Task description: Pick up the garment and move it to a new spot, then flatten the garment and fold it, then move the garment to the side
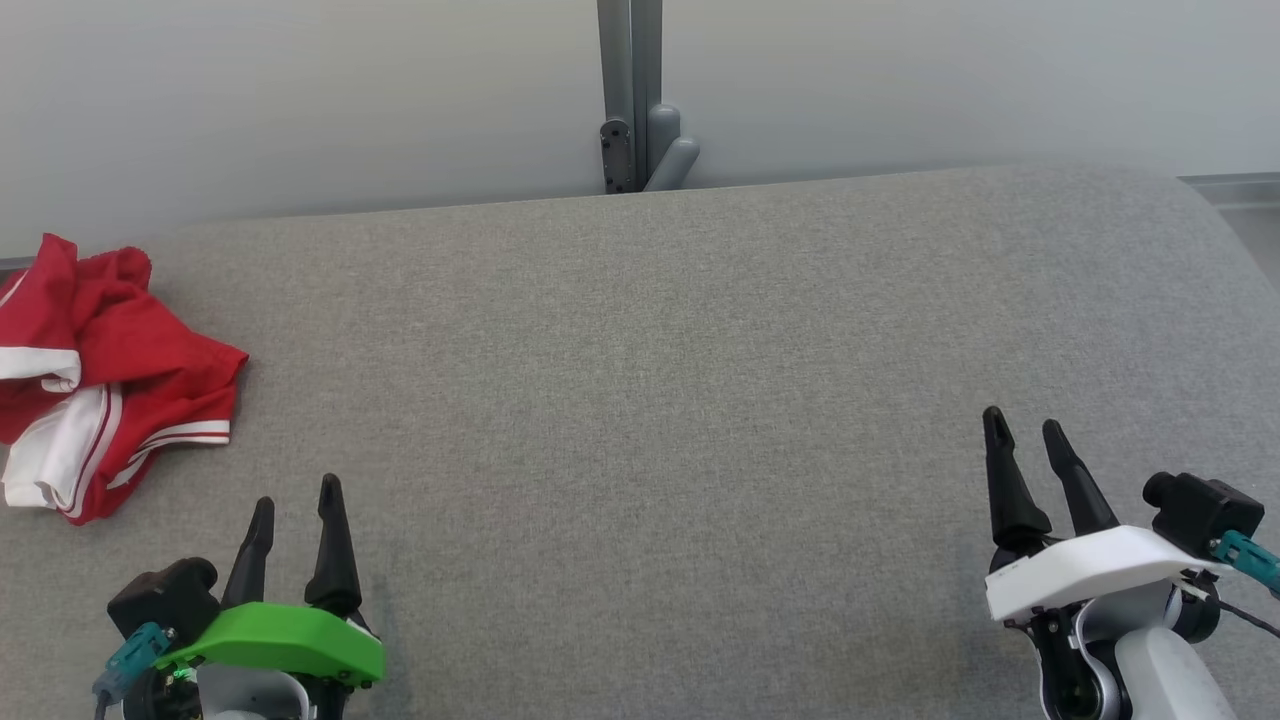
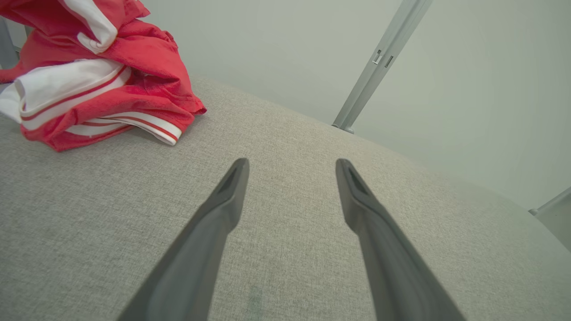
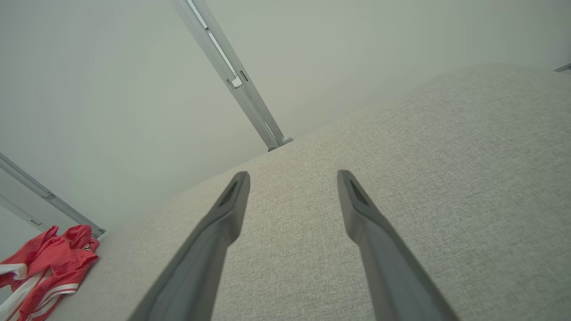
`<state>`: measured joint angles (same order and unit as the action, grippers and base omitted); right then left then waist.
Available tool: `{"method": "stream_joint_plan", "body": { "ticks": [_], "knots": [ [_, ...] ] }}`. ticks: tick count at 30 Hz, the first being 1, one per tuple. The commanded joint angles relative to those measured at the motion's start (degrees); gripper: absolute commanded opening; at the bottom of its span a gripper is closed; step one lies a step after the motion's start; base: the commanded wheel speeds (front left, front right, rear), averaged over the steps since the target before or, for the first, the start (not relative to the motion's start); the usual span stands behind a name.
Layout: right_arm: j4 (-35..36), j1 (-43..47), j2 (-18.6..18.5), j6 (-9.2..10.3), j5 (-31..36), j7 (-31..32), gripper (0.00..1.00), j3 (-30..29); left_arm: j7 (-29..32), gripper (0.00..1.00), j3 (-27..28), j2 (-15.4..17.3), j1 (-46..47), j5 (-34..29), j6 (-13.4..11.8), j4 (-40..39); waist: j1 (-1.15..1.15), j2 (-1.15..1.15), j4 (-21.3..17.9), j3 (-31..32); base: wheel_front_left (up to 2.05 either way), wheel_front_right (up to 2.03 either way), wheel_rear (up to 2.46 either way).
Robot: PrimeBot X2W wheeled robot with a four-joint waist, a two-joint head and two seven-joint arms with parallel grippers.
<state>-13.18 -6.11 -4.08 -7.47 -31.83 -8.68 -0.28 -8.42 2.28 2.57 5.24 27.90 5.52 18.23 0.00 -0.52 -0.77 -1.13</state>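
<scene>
A crumpled red garment with white trim and stripes (image 1: 95,375) lies in a heap at the far left of the grey fabric surface (image 1: 650,400). It also shows at the upper left of the left wrist view as the garment (image 2: 96,76) and at the lower left of the right wrist view, garment (image 3: 44,267). My left gripper (image 1: 295,510), with a green cover, stands open near the front left, just right of and nearer than the heap, nothing between its fingers. My right gripper (image 1: 1025,432), with a white cover, stands open at the front right, far from the garment.
A grey metal post with a bracket (image 1: 632,100) rises behind the surface's far edge against a pale wall. The surface's far edge curves down toward the right corner (image 1: 1200,200).
</scene>
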Motion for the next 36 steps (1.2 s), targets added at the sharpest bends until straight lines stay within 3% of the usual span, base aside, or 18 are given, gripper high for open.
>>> {"method": "stream_joint_plan", "body": {
  "ticks": [1,17,36],
  "knots": [
    [0.25,-0.17,-0.25,-0.02,1.77,-0.58,1.0,0.0,-0.56,1.0,-0.03,0.4,-0.09,-1.92,-0.12,-0.08,0.0,0.3,-0.02,0.06,0.0,0.0,0.0],
    [1.34,0.76,0.14,-0.02,12.07,-2.8,1.0,-0.4,-3.0,1.0,-0.73,0.59,-1.21,-11.29,-1.44,-0.35,0.0,0.37,-0.19,0.21,0.0,0.0,0.0],
    [0.43,0.83,0.47,-0.03,22.27,-4.94,1.0,-1.08,-5.1,1.0,-0.64,0.53,-1.81,-18.87,-1.31,0.5,0.0,0.45,-0.32,0.05,0.0,0.0,0.0]
  ]
}}
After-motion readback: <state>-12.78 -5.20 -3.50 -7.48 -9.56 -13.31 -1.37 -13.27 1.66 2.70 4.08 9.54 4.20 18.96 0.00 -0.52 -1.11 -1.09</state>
